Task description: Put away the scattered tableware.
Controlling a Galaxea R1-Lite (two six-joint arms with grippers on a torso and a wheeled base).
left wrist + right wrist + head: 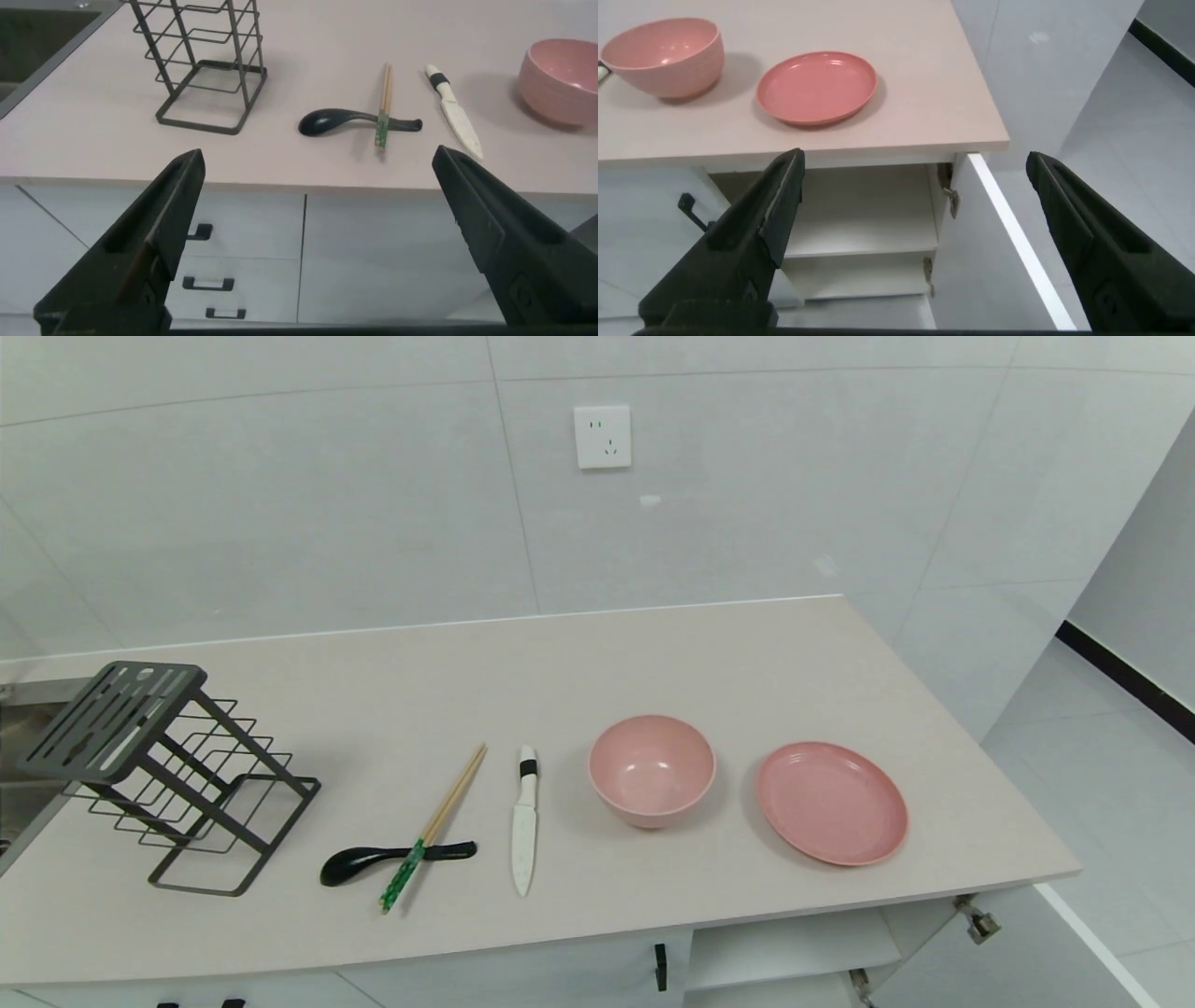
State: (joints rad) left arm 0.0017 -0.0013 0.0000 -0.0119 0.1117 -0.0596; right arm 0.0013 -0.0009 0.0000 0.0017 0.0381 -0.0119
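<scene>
Left pincer (318, 157) wide, off the table's (747, 653) front edge, facing spoon (322, 121) with chopsticks (384, 93) laid front-to-back across its handle; right pincer (915, 161), equally wide, nearer bowl (663, 56) and plate (817, 87) at right end.

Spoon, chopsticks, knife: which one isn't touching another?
The white knife, lying alone between the chopsticks and the pink bowl. The chopsticks cross over the black spoon at its handle, so those two touch.

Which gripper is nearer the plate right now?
Right. The right gripper hangs before the counter facing the plate; the left gripper faces the spoon, farther along.
</scene>
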